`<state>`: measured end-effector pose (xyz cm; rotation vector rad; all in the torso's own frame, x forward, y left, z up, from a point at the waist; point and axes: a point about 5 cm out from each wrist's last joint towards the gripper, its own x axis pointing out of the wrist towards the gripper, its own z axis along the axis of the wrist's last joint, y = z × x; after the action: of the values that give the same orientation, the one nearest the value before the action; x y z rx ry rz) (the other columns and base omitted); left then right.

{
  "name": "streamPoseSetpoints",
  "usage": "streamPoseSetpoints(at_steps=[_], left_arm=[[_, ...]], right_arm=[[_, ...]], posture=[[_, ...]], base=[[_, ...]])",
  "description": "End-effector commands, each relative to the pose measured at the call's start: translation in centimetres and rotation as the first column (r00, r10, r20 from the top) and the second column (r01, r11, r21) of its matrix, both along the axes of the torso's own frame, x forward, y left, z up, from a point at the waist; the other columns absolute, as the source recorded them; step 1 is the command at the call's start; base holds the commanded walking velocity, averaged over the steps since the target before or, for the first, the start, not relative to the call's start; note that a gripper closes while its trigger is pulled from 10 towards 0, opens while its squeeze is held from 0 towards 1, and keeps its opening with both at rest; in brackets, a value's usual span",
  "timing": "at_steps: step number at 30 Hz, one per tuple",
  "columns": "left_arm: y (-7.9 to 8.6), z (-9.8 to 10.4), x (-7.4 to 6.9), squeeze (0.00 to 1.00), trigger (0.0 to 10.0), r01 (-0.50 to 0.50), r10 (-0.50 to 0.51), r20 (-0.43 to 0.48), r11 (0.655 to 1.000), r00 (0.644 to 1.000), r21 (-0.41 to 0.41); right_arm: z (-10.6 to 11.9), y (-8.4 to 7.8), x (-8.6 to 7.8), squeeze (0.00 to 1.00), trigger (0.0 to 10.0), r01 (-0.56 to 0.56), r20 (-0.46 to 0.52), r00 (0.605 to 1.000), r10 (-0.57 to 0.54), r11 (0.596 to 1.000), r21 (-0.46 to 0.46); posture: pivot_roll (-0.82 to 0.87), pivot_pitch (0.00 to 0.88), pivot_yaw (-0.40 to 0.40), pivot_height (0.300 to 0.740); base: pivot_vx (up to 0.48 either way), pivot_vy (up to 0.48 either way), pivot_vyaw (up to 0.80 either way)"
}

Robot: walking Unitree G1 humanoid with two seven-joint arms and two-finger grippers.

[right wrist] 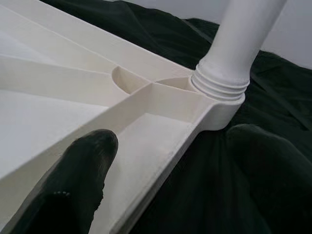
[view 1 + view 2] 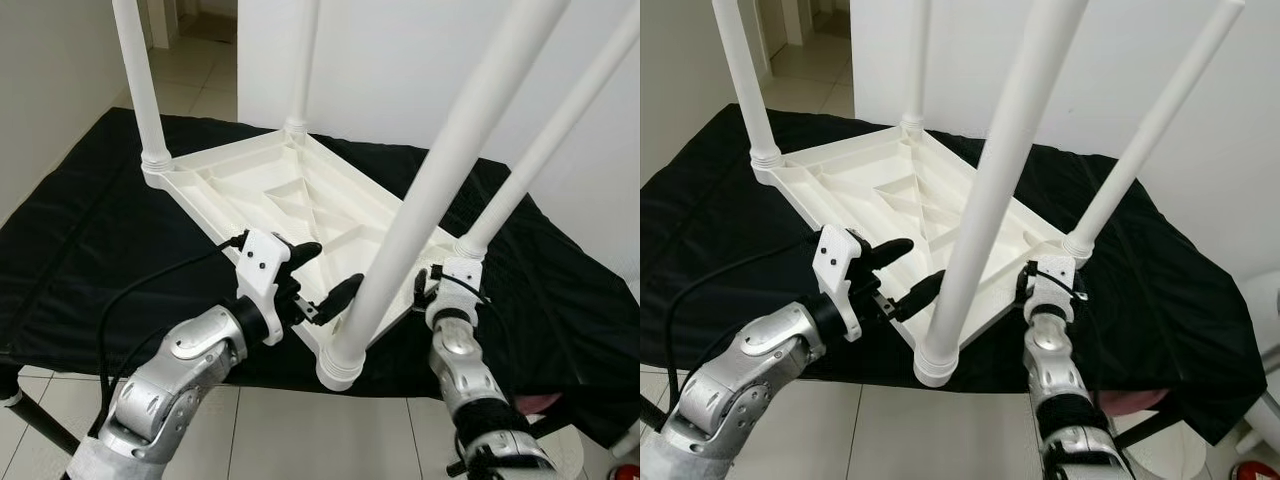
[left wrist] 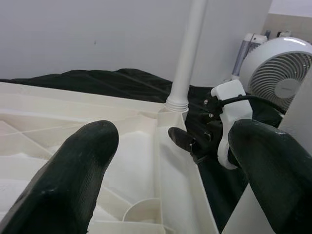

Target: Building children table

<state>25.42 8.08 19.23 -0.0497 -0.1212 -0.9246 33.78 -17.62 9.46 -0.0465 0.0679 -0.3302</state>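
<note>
A white plastic children's table (image 2: 300, 195) lies upside down on a black cloth, ribbed underside up. Its white legs stand upward: a near leg (image 2: 440, 170), a right leg (image 2: 545, 145) and two far ones. My left gripper (image 2: 330, 270) is open at the near rim, just left of the near leg's socket (image 2: 340, 365). In the left wrist view its fingers (image 3: 78, 170) straddle the rim. My right gripper (image 1: 170, 161) is open at the near right corner, one finger (image 1: 83, 165) inside the rim and the other outside, close to the right leg's threaded base (image 1: 222, 87).
The black cloth (image 2: 90, 230) covers a low stand that reaches past the table except at the near corner. A white fan (image 3: 278, 78) stands off to the right. A white wall lies behind, and tiled floor (image 2: 200, 70) at far left. A black cable (image 2: 150, 280) loops off my left arm.
</note>
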Motion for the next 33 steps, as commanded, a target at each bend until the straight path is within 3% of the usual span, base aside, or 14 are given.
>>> streamPoseSetpoints(at_steps=[1,13,24,33], left_arm=[[-0.2,-0.4,-0.4,0.00,10.0,0.203,-0.205,0.025,0.978,0.979,0.055],[1.3,-0.9,1.5,0.00,10.0,0.081,-0.083,0.015,0.991,0.996,0.106],[1.2,0.8,3.3,0.00,10.0,-0.008,-0.006,0.094,0.988,0.996,0.156],[-0.6,0.8,2.3,0.00,10.0,0.043,-0.065,0.110,0.980,0.992,0.196]], right_arm=[[-0.8,-0.3,0.1,0.00,10.0,0.046,-0.039,0.998,-0.044,0.998,0.046],[-0.6,0.0,1.5,0.00,10.0,0.099,-0.082,0.993,-0.085,0.980,0.174],[0.1,-1.2,2.5,0.00,10.0,0.129,-0.099,0.989,-0.111,0.971,0.200],[0.4,-2.6,2.8,0.00,10.0,0.158,-0.109,0.984,-0.138,0.964,0.212]], posture=[[0.04,0.000,-0.094,0.740],[0.05,0.000,-0.107,0.740],[0.06,0.000,-0.134,0.740],[0.06,0.000,-0.136,0.740]], base=[[0.000,0.000,0.00],[0.000,0.000,0.00],[0.000,0.000,0.00],[0.000,0.000,0.00]])
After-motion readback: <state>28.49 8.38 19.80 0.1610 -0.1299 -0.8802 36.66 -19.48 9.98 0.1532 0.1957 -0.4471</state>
